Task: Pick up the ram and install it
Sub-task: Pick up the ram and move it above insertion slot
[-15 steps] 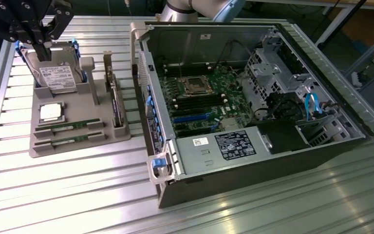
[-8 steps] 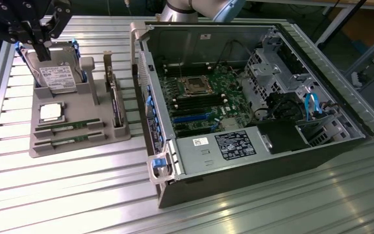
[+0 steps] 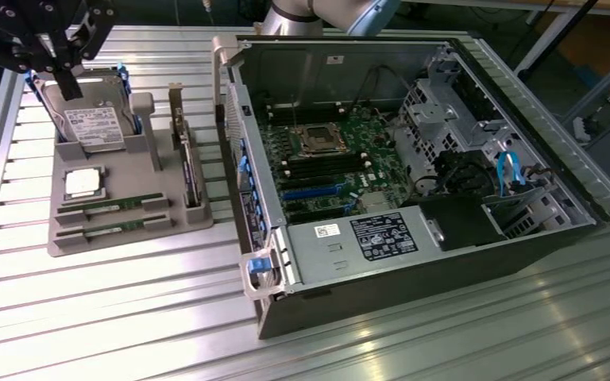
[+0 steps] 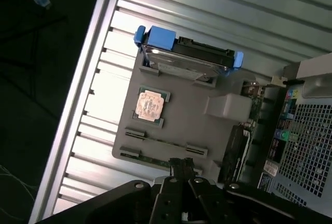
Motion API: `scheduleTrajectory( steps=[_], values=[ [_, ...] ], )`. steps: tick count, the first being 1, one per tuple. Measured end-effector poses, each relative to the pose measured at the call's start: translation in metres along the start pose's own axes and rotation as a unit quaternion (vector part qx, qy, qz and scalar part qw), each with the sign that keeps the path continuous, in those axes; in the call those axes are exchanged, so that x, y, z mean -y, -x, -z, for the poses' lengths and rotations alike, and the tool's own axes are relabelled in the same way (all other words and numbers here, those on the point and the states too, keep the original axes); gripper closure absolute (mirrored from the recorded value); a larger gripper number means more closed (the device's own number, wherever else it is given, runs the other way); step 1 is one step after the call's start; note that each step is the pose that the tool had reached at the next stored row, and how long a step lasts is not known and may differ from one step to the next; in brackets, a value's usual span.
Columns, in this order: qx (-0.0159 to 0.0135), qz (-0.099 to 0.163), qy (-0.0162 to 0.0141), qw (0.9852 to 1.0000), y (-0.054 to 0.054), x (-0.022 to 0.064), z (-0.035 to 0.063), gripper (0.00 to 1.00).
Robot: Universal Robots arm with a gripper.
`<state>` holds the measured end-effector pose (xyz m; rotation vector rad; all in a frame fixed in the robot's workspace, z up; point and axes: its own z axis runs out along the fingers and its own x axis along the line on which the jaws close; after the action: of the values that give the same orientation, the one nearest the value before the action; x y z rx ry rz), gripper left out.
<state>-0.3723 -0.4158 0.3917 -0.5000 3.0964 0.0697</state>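
Over the far end of the tray (image 3: 133, 178), the gripper (image 3: 69, 79) hangs, jaws clenched empty. The ram (image 3: 109, 209) sits slotted edge-up nearer, likely for easy pinching

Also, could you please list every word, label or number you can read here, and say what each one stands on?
Nothing can be quoted; all the print is too small to read:
white label on the hard drive: unreadable
dark label on the power supply: unreadable
white sticker inside the computer case: unreadable
label strips on the ram sticks: unreadable
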Motion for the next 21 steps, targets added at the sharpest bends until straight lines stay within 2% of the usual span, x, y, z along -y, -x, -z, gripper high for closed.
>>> scheduleTrajectory(
  steps=[4, 6, 11, 14, 17, 21],
  values=[
    [-0.0013, 0.029, 0.0003, 0.9996, 0.0, 0.0, 0.0, 0.9],
    [-0.0024, 0.055, 0.0007, 0.9985, 0.0, 0.0, 0.0, 0.9],
    [-0.0038, 0.09, 0.001, 0.996, 0.0, 0.0, 0.0, 0.9],
    [-0.0048, 0.111, 0.0013, 0.9938, 0.0, 0.0, 0.0, 0.9],
    [-0.0058, 0.135, 0.0015, 0.9909, 0.0, 0.0, 0.0, 0.9],
    [-0.0072, 0.167, 0.0019, 0.9859, 0.0, 0.0, 0.0, 0.9]
  ],
)
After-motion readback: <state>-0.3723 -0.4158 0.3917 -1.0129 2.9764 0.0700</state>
